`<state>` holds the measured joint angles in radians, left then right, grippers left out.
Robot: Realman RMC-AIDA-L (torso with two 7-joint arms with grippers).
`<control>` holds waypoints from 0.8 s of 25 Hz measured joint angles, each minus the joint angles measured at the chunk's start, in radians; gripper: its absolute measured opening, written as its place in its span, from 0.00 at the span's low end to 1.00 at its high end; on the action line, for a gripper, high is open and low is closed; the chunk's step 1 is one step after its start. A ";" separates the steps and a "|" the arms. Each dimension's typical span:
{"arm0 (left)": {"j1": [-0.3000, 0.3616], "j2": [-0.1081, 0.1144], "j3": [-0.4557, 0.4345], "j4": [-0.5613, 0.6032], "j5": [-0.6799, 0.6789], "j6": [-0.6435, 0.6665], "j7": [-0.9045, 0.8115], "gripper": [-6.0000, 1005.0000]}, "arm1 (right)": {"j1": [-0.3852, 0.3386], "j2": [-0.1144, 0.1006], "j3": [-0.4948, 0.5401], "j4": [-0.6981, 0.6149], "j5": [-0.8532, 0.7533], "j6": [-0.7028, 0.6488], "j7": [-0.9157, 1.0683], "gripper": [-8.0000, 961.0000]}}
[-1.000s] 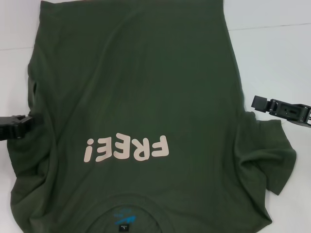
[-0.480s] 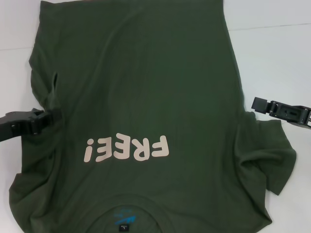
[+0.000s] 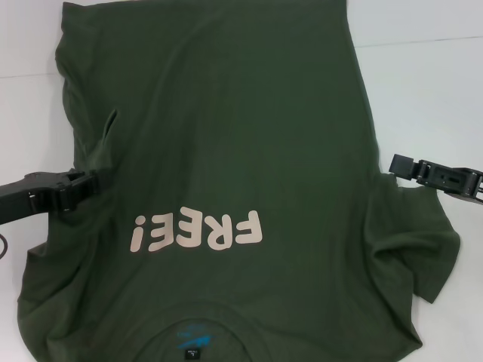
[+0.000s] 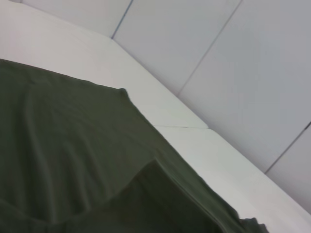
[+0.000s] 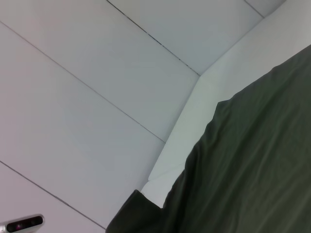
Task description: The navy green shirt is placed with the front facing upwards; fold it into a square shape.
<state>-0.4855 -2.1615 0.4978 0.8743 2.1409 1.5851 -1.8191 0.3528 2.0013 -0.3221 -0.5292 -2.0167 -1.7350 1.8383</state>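
At middle left, the left tool [image 3: 89, 185] pinches the navy green shirt [image 3: 226, 136] to fold it; right tool [image 3: 398, 164], I cannot tell.

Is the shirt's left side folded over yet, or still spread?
Barely begun: the left hand has pulled the shirt edge inward, raising a small ridge; the rest lies spread.

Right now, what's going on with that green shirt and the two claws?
Left gripper shut on navy green shirt, dragging its left edge inward. Right gripper at the right edge, grip unclear. Shirt face up, unfolded. Nothing in the way.
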 joint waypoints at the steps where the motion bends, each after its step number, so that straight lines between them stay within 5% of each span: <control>1: -0.001 0.000 0.000 0.000 -0.002 0.007 0.000 0.04 | 0.000 0.000 0.000 0.000 0.000 0.000 0.000 0.86; 11: -0.019 0.000 0.023 -0.018 -0.005 0.011 0.002 0.04 | 0.000 0.000 -0.002 0.000 -0.002 0.002 -0.002 0.86; 20: -0.042 -0.003 0.102 -0.106 -0.006 -0.148 0.013 0.04 | 0.000 0.002 0.000 0.000 -0.003 0.001 -0.002 0.86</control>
<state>-0.5274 -2.1644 0.5998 0.7685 2.1351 1.4369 -1.8063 0.3528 2.0030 -0.3225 -0.5292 -2.0199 -1.7343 1.8361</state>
